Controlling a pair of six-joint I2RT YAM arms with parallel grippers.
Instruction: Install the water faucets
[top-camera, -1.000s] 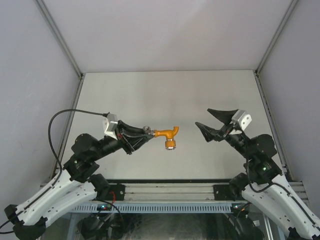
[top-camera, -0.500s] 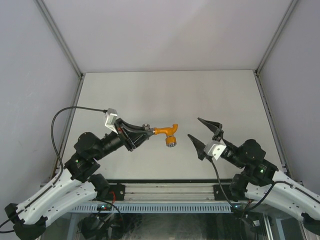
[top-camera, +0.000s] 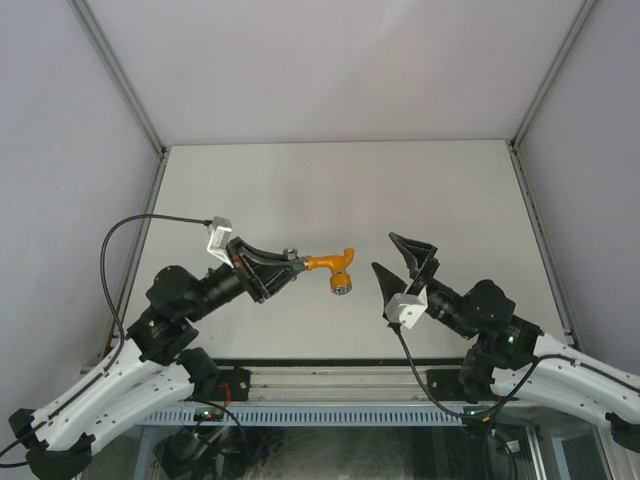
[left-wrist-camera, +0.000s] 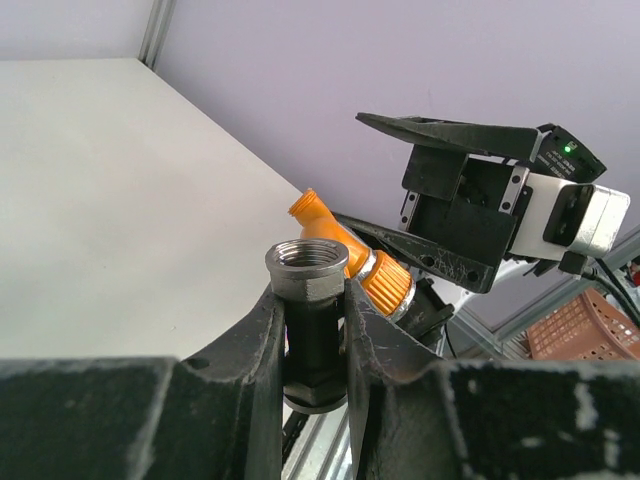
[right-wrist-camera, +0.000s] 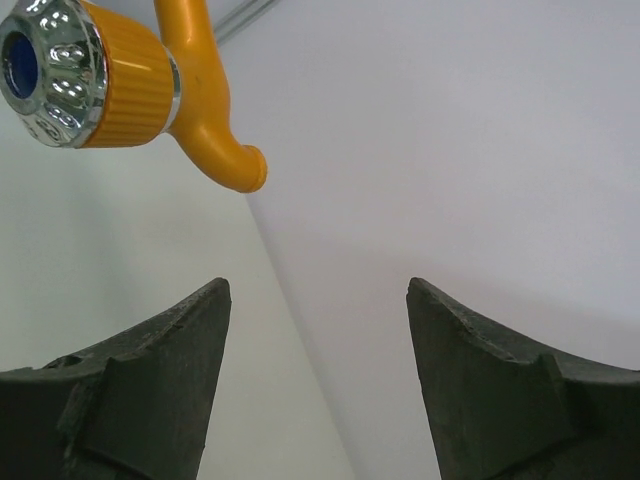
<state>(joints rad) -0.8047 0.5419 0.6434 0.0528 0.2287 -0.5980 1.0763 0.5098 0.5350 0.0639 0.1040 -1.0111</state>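
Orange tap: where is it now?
Top view, near centre: the orange tap sticks out of the left hand, gripped by its grey fitting; the open right hand faces it, apart.

**Top view:** fixed high behind both arm bases, facing down over the whole surface (top-camera: 300, 180).
**Left wrist view:** close behind the left pincer (left-wrist-camera: 312, 300), looking out past the grey fitting (left-wrist-camera: 306, 270) at its tips.
**Right wrist view:** close behind the right pincer (right-wrist-camera: 315, 290).

All three views share the orange tap (top-camera: 335, 263) ahead of both pincers.

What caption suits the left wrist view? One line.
Left hand grips the grey fitting of the orange faucet; open right hand opposite.
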